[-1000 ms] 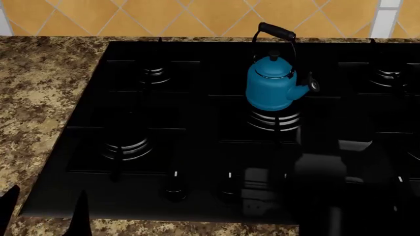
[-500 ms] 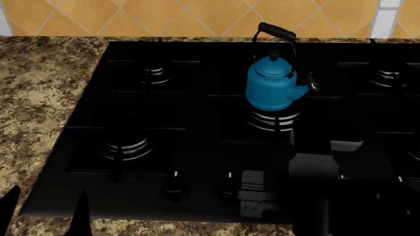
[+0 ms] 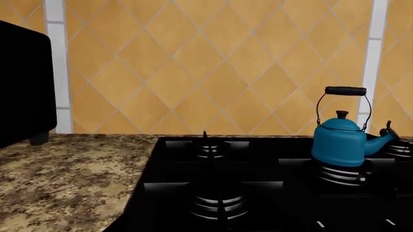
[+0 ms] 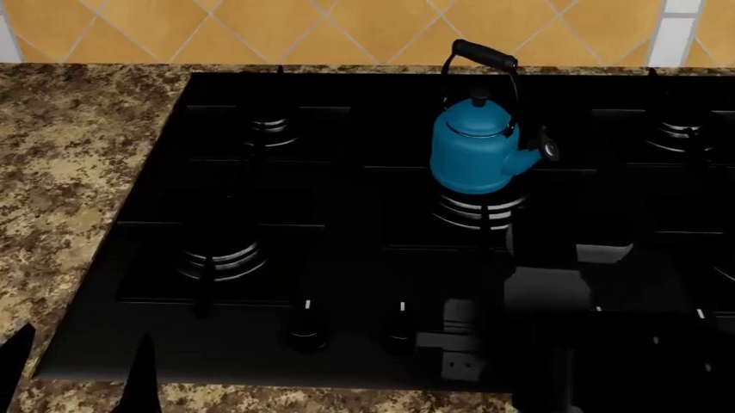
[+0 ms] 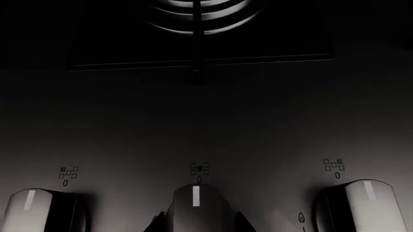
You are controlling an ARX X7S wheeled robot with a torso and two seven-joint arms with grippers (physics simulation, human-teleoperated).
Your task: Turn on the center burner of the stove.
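Observation:
The stove (image 4: 344,185) is a black glass cooktop. The center burner (image 4: 477,211) shows silver rings under a teal kettle (image 4: 473,155) that stands on it; its rings also show in the right wrist view (image 5: 200,12). My right gripper (image 5: 199,224) has a fingertip pressed on each side of the middle knob (image 5: 195,203), whose white mark points straight up. In the head view my dark right arm (image 4: 563,318) hides that knob. My left gripper (image 4: 81,370) is open and empty over the counter's front left corner.
Other knobs flank the held one (image 5: 32,210) (image 5: 361,203). Smaller burners sit at the front left (image 4: 224,254) and back left (image 4: 270,129). Speckled granite counter (image 4: 69,172) lies to the left. A black appliance (image 3: 22,82) stands by the tiled wall.
My right arm has moved slightly left, and its gripper has closed on the middle knob. The kettle, the knobs and the left gripper have not moved.

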